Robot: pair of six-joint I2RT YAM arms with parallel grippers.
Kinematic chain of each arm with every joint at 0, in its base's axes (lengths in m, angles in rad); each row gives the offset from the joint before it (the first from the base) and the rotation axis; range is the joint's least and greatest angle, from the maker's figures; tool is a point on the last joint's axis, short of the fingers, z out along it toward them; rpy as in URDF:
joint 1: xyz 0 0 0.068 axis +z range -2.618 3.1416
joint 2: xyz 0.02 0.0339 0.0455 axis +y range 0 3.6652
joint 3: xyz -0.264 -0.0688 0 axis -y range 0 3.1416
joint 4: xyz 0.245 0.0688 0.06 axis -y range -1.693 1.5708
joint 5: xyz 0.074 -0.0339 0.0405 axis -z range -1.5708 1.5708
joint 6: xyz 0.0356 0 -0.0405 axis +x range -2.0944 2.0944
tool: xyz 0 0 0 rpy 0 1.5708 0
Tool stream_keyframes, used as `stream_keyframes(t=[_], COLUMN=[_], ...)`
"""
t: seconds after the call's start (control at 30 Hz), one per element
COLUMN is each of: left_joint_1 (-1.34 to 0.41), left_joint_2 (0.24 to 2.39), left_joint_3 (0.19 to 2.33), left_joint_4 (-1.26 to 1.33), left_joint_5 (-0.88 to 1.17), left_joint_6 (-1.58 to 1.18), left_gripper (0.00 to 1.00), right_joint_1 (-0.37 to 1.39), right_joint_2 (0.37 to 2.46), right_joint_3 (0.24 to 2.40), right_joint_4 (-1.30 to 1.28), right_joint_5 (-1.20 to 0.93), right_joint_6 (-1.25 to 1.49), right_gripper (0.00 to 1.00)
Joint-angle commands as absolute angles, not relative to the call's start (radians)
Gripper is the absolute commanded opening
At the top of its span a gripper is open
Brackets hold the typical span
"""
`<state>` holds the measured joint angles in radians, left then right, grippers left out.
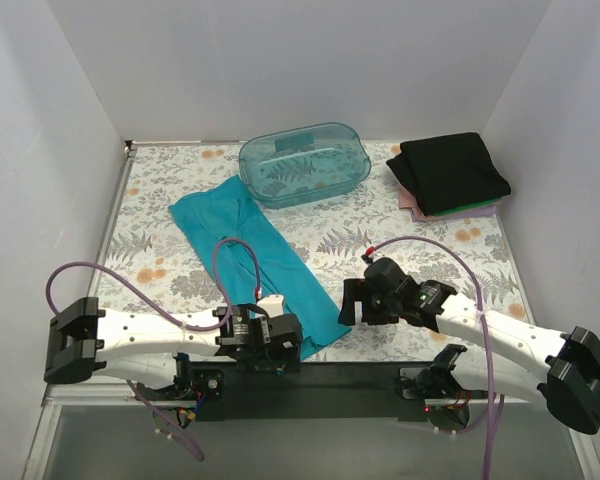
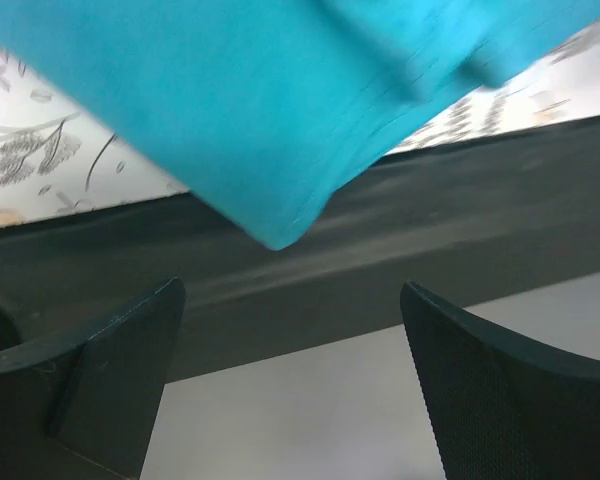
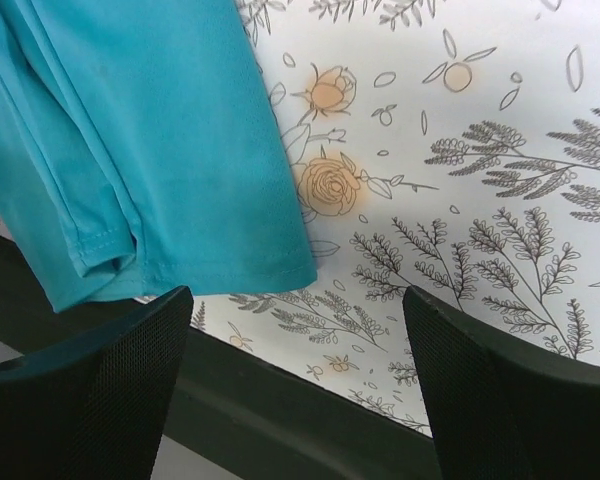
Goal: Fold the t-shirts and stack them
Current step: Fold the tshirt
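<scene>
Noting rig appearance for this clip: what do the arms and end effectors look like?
The left arm and right arm are white tubular links joined by blocky black joints. A thin purple cable loops over each wrist; the right one has a small red fitting. The left end effector and right end effector each carry two broad black fingers with finely dotted faces.
</scene>
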<state>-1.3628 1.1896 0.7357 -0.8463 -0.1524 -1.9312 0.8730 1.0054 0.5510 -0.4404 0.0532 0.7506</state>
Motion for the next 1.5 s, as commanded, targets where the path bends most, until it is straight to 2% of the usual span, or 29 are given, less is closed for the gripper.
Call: stream_keyframes(t=[0.0, 0.23, 0.33, 0.37, 0.63, 0.7, 0.73, 0.77, 0.83, 0.87, 1.17, 1.47], left_joint_1=[-1.408, -1.411, -1.41, -1.41, -1.411, -1.411, -1.41, -1.411, -1.41, -1.411, -1.463, -1.509], left_joint_2=[1.235, 1.35, 1.377, 1.394, 1.473, 1.5, 1.506, 1.512, 1.514, 1.511, 1.503, 1.579], left_joint_3=[0.764, 0.77, 0.77, 0.769, 0.741, 0.755, 0.761, 0.767, 0.787, 0.791, 0.883, 1.034], left_joint_4=[-0.956, -0.844, -0.796, -0.79, -0.753, -0.761, -0.764, -0.77, -0.775, -0.773, -0.709, -0.675], left_joint_5=[-0.225, -0.241, -0.215, -0.212, -0.192, -0.196, -0.199, -0.207, -0.21, -0.207, -0.13, -0.072], left_joint_6=[-1.987, -1.924, -1.899, -1.896, -1.905, -1.914, -1.914, -1.917, -1.914, -1.913, -1.839, -1.76], left_gripper=[0.88, 0.76, 0.67, 0.65, 0.33, 0.23, 0.1, 0.02, 0.0, 0.0, 0.0, 0.0], right_joint_1=[0.865, 0.865, 0.861, 0.861, 0.856, 0.856, 0.854, 0.854, 0.854, 0.853, 0.847, 0.835], right_joint_2=[1.026, 1.092, 1.126, 1.137, 1.233, 1.241, 1.246, 1.247, 1.24, 1.232, 1.023, 0.865], right_joint_3=[0.531, 0.518, 0.518, 0.518, 0.529, 0.528, 0.531, 0.531, 0.534, 0.534, 0.534, 0.549], right_joint_4=[-0.397, -0.315, -0.282, -0.273, -0.242, -0.238, -0.233, -0.232, -0.239, -0.247, -0.475, -0.621], right_joint_5=[-0.043, -0.104, -0.115, -0.123, -0.123, -0.121, -0.118, -0.117, -0.101, -0.092, 0.116, 0.187], right_joint_6=[0.703, 0.686, 0.686, 0.687, 0.677, 0.672, 0.67, 0.667, 0.655, 0.655, 0.644, 0.629], right_gripper=[0.92, 0.78, 0.72, 0.67, 0.54, 0.45, 0.32, 0.24, 0.1, 0.09, 0.05, 0.05])
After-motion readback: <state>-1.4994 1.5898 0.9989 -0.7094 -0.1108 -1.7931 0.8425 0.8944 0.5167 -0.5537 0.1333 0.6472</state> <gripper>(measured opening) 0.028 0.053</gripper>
